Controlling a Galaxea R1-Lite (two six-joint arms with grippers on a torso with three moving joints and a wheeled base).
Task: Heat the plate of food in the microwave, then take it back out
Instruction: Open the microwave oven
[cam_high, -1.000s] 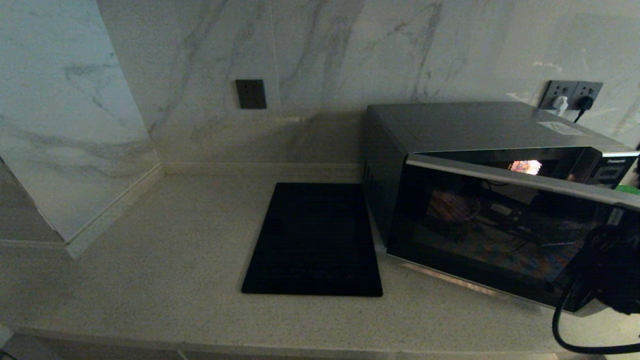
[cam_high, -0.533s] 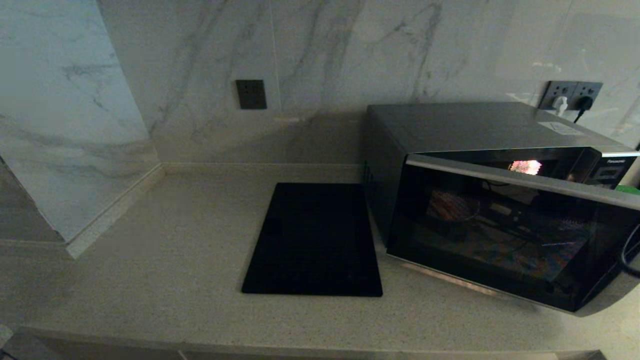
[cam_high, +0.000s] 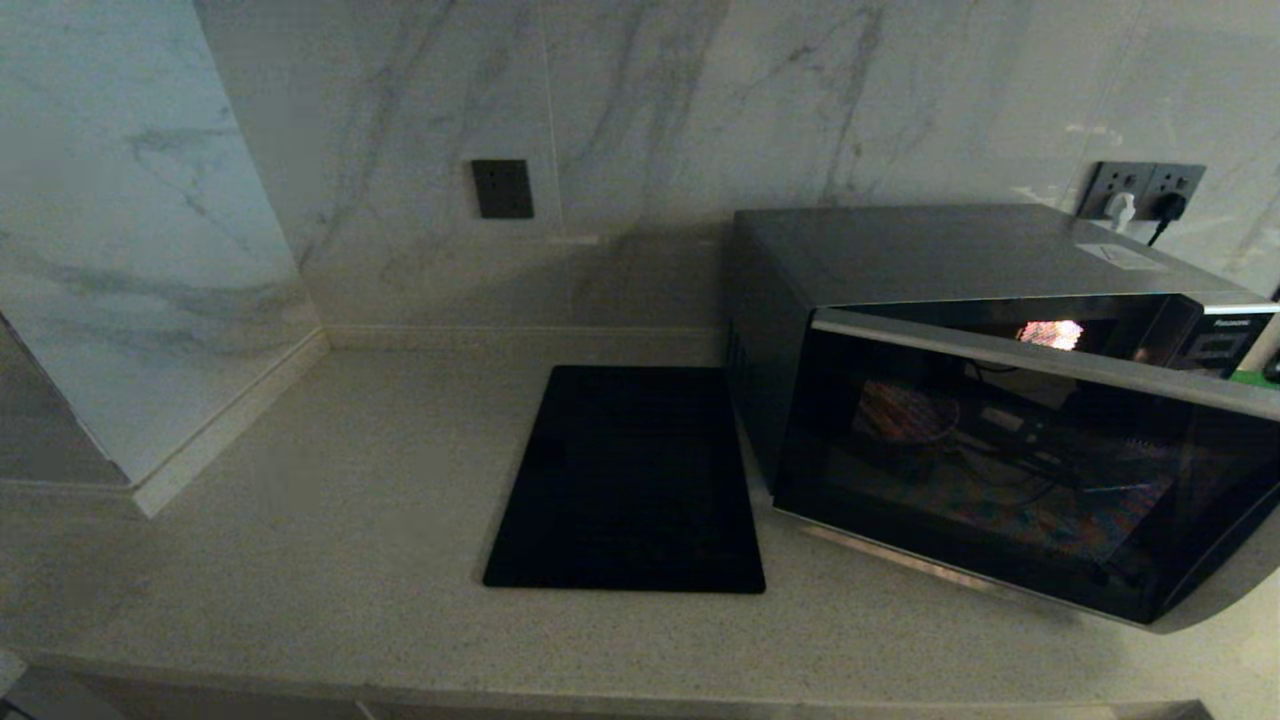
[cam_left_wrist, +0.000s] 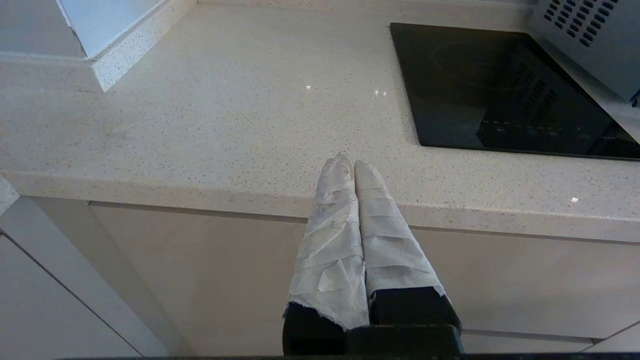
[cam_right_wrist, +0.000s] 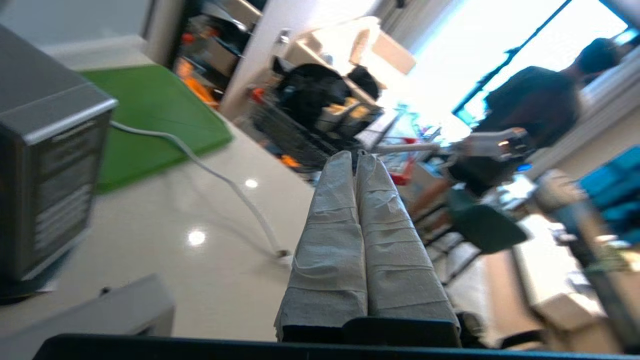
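The dark grey microwave stands at the right of the counter, its black glass door swung a little ajar, hinged on its left. The plate of food is not in view. Neither arm shows in the head view. My right gripper is shut and empty, in the air to the right of the microwave's side. My left gripper is shut with nothing in it, low at the counter's front edge, left of the microwave's corner.
A flat black slab lies on the counter just left of the microwave. A green board and a white cable lie on the counter to the microwave's right. Wall sockets sit behind it. A marble wall corner juts out at the far left.
My right arm and its black cable, in front of the door's right end a second ago, have drawn away to the right out of the head view. The door stays ajar.
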